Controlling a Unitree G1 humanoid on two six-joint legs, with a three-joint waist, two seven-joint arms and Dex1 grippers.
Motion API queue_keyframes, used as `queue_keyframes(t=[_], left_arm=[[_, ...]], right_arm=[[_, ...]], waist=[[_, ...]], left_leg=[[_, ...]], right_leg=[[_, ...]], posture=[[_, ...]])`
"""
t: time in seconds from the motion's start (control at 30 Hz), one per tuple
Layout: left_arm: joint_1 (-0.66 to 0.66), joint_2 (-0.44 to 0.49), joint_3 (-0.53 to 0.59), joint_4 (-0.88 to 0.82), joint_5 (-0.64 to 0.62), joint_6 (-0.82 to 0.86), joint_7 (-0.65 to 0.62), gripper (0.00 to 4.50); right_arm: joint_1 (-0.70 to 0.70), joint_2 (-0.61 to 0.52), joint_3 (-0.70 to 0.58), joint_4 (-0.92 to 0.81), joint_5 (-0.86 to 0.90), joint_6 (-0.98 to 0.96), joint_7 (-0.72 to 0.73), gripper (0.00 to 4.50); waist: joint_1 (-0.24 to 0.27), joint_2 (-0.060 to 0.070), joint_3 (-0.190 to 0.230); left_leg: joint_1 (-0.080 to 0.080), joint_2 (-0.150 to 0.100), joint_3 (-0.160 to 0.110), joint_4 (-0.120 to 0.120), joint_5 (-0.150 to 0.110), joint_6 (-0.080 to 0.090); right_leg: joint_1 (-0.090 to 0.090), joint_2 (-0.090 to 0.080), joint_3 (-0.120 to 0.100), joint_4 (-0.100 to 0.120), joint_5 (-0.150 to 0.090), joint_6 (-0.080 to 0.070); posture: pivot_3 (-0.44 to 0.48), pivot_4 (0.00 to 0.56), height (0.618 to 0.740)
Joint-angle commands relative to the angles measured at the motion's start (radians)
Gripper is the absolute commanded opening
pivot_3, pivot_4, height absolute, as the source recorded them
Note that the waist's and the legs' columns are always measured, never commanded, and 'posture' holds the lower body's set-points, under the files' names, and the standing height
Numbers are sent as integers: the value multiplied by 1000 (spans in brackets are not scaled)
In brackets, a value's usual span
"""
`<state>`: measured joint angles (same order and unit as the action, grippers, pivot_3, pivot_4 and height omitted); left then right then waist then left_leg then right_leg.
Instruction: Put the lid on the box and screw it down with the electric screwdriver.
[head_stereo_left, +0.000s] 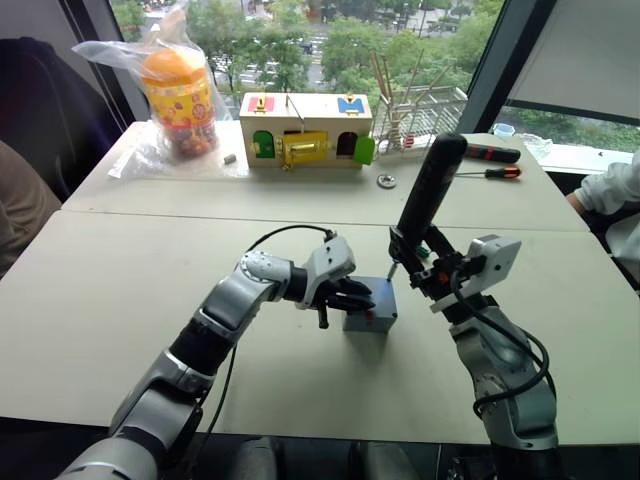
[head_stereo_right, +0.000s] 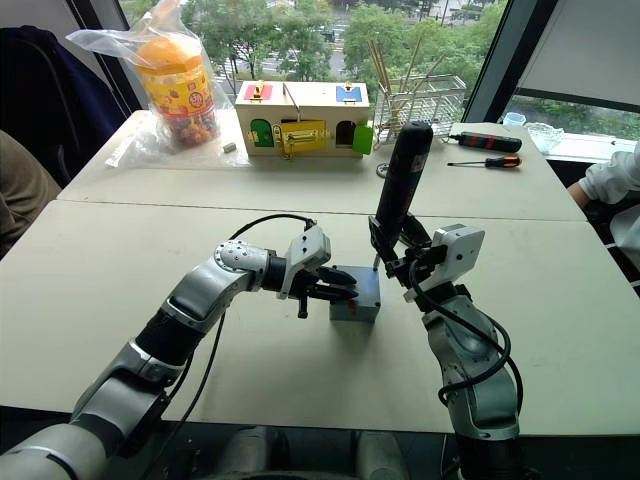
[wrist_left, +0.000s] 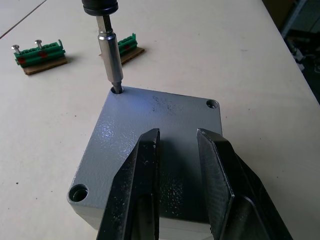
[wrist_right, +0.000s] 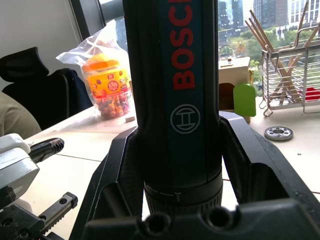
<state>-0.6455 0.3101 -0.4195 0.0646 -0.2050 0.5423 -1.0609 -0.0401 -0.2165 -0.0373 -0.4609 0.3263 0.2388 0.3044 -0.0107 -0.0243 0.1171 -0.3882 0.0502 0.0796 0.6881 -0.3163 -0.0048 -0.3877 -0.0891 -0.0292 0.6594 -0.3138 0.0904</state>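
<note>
Nearby, green terminal blocks (wrist_left: 40, 51), wooden box (head_stereo_left: 305, 130), hand screwdrivers (head_stereo_left: 490, 160)

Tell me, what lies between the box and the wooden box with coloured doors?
Mostly bare table, in both eye views: a small metal disc lies between the box and the wooden box.

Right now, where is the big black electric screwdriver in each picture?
Left eye view: the electric screwdriver stands just right of centre, its bit down on the grey box.
Right eye view: the same, nearer the middle.
Left wrist view: its metal bit, tip in a corner hole.
Right wrist view: its black body, gripped by the right end effector.
Shared landmark: the lid under the bit, also in both eye views.
</note>
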Motion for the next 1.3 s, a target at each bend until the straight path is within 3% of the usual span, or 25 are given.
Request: queue_keyframes(t=[0.03,0.27,0.5,0.67,0.8,0.97,1.3], left_arm=[[27,10,-44,37,35,32,8,1120],[34,8,-32,28,25,25,6,1120],[-21,-80,164,-19,-114,87,97,1120],[-91,-27,188,-100,-159,129,51,1120],[-105,80,144,-226,-202,150,-73,1120],[-101,145,82,-307,-197,117,-139,1120],[-37,107,6,-336,-155,86,-62,1120]], right_arm=[[11,-32,-5,12,6,106,-12,1787],[-248,-126,-205,-252,312,391,-133,1787],[-430,-189,-390,-187,577,650,-371,1787],[-444,-409,-480,-82,724,913,-392,1787],[-418,-665,-556,53,773,1148,-329,1787],[-372,-833,-605,258,803,1369,-245,1787],[-260,-883,-507,467,774,1376,-189,1787]], waist=[[0,1,0],[1,18,17],[1,17,26],[3,21,33],[12,24,36],[24,25,37],[21,25,38]], left_leg=[[0,0,0,0,0,0],[-4,-2,0,0,0,0],[-7,-3,0,-3,0,0],[-23,-5,1,-2,1,-1],[-24,-6,2,-5,4,-5],[-24,-5,3,-5,2,-3],[-22,-6,3,-3,4,2]], right_leg=[[0,0,0,0,0,0],[-4,-4,0,-1,0,0],[-6,-4,-3,-4,2,4],[-21,-2,-3,-3,4,7],[-21,-1,-3,-9,4,7],[-21,0,-4,-11,4,7],[-20,2,0,-7,6,11]], posture=[[0,150,708],[0,150,708],[0,150,708],[0,150,708],[0,150,708],[0,150,708],[0,150,708]])
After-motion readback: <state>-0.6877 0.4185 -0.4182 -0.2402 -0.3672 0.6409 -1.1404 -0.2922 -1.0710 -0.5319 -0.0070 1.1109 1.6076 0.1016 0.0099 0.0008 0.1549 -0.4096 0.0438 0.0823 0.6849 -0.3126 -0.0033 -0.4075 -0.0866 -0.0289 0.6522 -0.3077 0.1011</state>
